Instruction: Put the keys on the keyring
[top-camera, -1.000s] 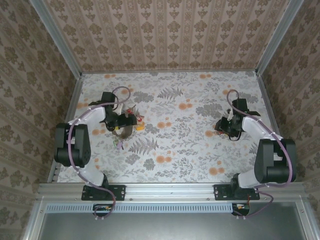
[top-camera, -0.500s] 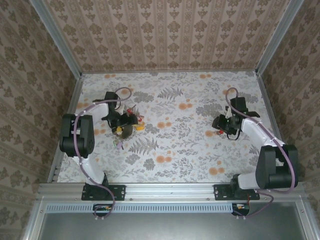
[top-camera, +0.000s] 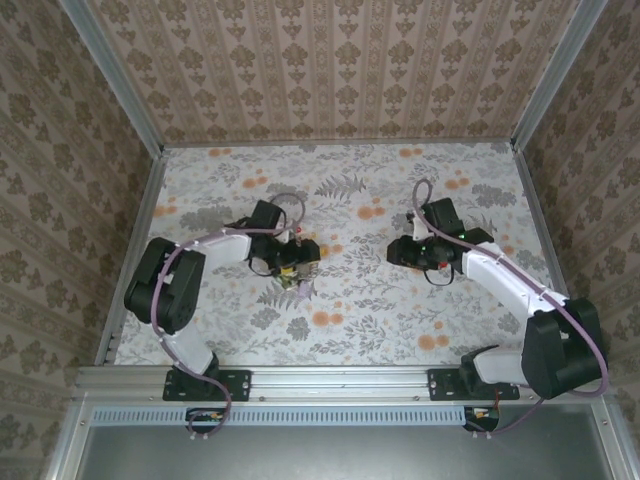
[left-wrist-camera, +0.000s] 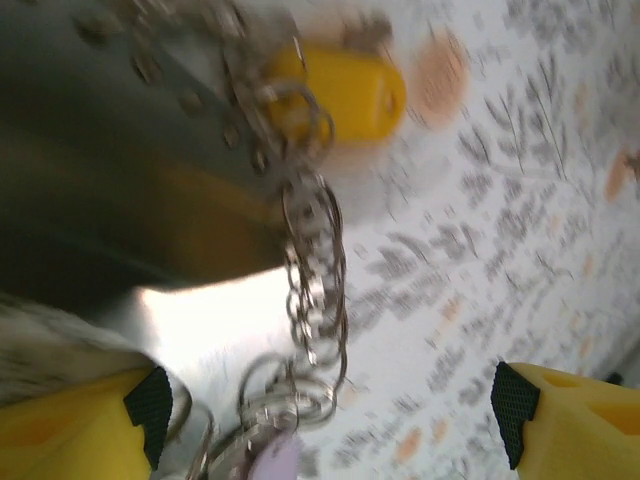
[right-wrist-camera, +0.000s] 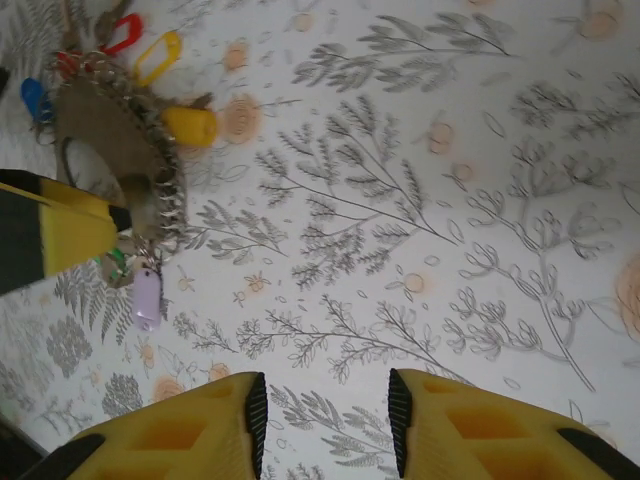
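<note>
At left-centre: left gripper (left-wrist-camera: 332, 408) is hovering low over the flowered table (top-camera: 380, 310); its jaws are standing wide apart and clamping nothing; a metal chain (left-wrist-camera: 315, 270) is lying on the table between the fingertips. Just beside that gripper the keyring (right-wrist-camera: 105, 130), a grey-brown loop, is lying flat; the keys (right-wrist-camera: 190, 126) are fanning round it, heads yellow, red and blue; a lilac tag (right-wrist-camera: 147, 298) is trailing at the chain's end; cannot tell which keys are threaded on. Well apart to the right: right gripper (right-wrist-camera: 325, 405) is hovering with jaws parted, empty, bare table showing between them.
</note>
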